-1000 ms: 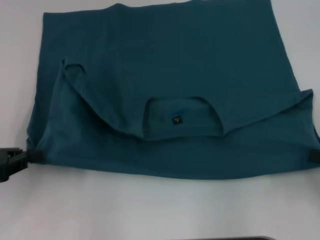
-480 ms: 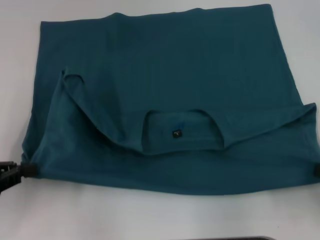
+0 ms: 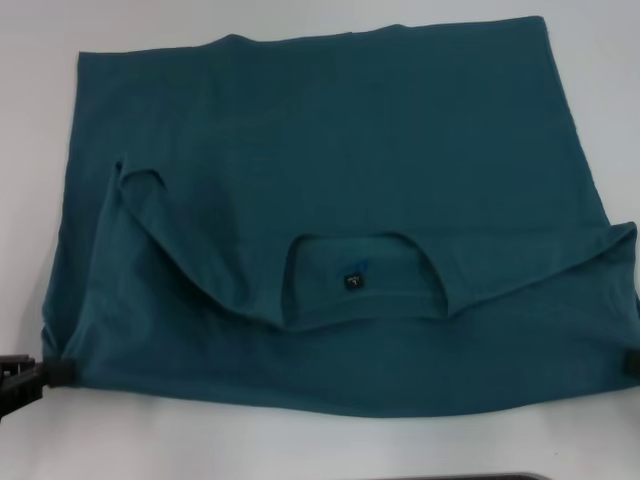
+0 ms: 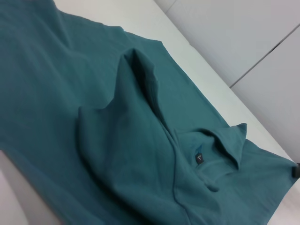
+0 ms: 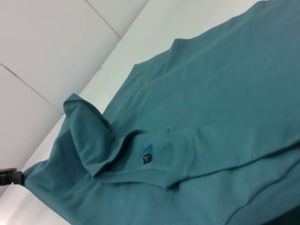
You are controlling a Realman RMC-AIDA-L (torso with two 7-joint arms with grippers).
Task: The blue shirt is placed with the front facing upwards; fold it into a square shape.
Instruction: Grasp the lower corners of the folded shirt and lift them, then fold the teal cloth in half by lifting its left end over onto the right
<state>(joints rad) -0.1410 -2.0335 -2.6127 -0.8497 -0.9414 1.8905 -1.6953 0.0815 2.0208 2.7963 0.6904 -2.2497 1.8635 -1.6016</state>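
Blue shirt [image 3: 330,200] between left claw [image 3: 45,372] and right claw [image 3: 630,362]

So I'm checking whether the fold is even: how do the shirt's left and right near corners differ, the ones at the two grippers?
On the blue shirt, the left gripper shows its black fingers and body at the near left corner; the right gripper is just a dark tip at the frame edge. The left flap runs a long slant up to a sleeve opening; the right flap is a shallower strip. Both corners are held up at the near edge above the white table.
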